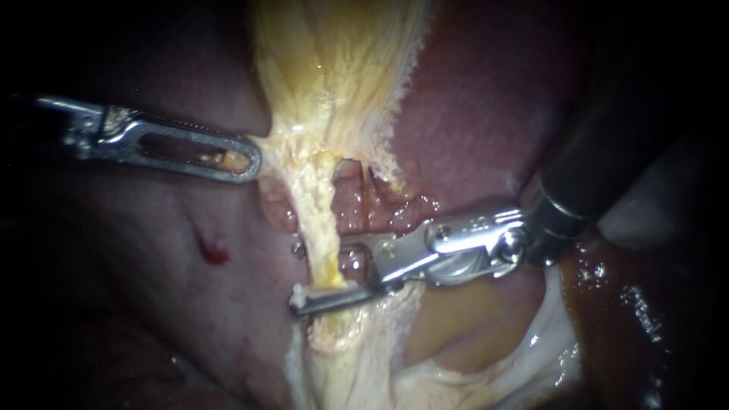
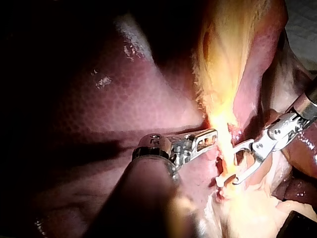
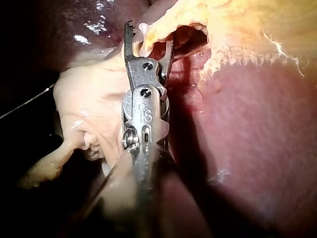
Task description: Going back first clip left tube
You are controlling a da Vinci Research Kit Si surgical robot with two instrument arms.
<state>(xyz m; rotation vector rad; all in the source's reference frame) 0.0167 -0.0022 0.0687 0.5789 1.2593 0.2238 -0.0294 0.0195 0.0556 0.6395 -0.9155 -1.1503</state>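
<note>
The left tube (image 1: 323, 228) is a pale yellow strand running down from the yellow-white tissue (image 1: 334, 68) above. My right instrument (image 1: 319, 277) comes in from the upper right with its jaws open astride this tube, one above and one below. A small white piece (image 1: 300, 292) sits at the lower jaw's tip against the tube; whether it is a clip I cannot tell. My left instrument (image 1: 250, 159) is shut on the edge of the yellow tissue. In the left wrist view the right instrument's (image 2: 234, 166) open jaws face my left instrument (image 2: 212, 137) across the strand.
A thinner reddish tube (image 1: 368, 197) runs just right of the left tube. Dark red liver (image 1: 486, 99) lies behind and to both sides. Pale membrane (image 1: 531, 349) and wet brown tissue sit at the lower right. In the right wrist view, lumpy pale tissue (image 3: 94, 99) lies beside the shaft.
</note>
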